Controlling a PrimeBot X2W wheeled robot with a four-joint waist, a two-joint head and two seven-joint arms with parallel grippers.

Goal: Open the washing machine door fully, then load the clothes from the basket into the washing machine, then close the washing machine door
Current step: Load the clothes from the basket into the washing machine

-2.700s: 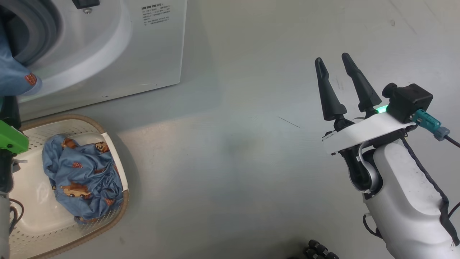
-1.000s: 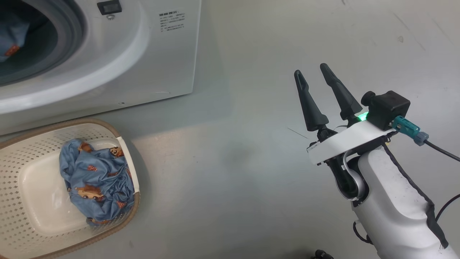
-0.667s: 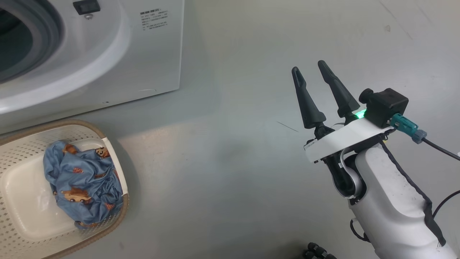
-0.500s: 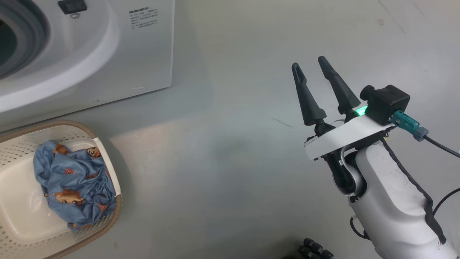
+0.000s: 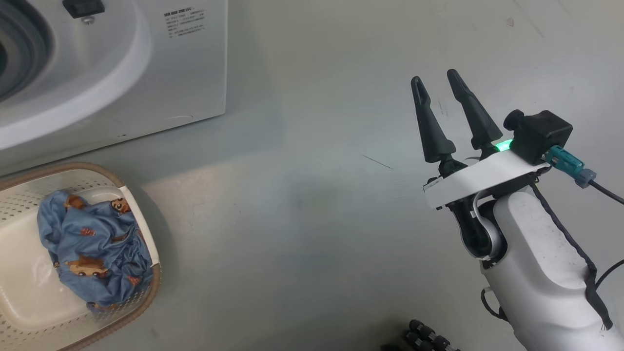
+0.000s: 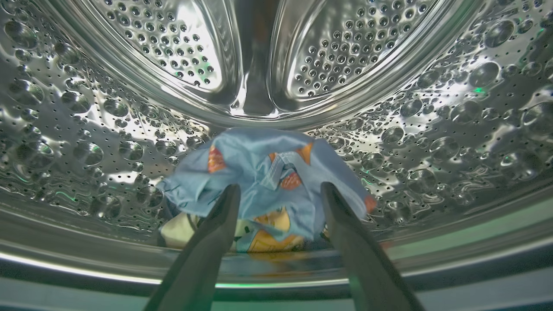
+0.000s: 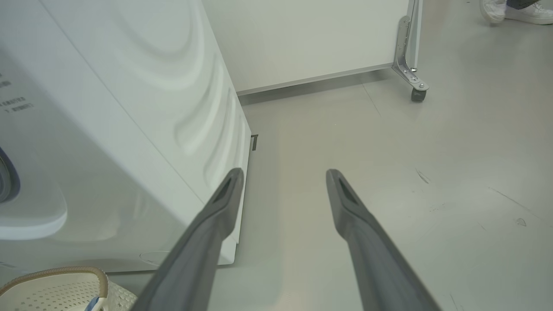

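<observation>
Inside the drum [image 6: 108,129], left gripper [image 6: 280,190]: 2 dark fingers spread apart, nothing pinched between them. Just past the fingertips lies 1 light blue garment [image 6: 259,162] with orange-brown print, crumpled on the near bottom of the drum. Under its left edge sits 1 cream cloth piece [image 6: 179,231]. Perforated steel wall all round, 2 dimpled panels at the far back.

Right gripper [image 5: 435,78]: 2 fingers, wide open, empty, hovering above bare grey floor [image 5: 302,204], well right of everything else. Its own view has the right gripper [image 7: 284,172] pointing along the floor, left finger in front of the near right corner of the washing machine [image 7: 129,108].

Washing machine [image 5: 146,63]: 1, white, far left in the head view, with grey gasket [image 5: 19,44] at the far left edge, 1 black latch block [image 5: 83,7] and 1 small printed label [image 5: 183,22] on the front.

Basket [image 5: 154,285]: 1, cream with brown rim, on the floor just near of the machine front, left. It holds 1 bundle of blue printed clothes [image 5: 92,248] against its right wall. Basket rim [image 7: 65,272] also at the bottom left of the right wrist view.

Top middle there: 1 white panel on 1 caster [image 7: 418,94], and far right a person's white shoe [image 7: 510,11].
</observation>
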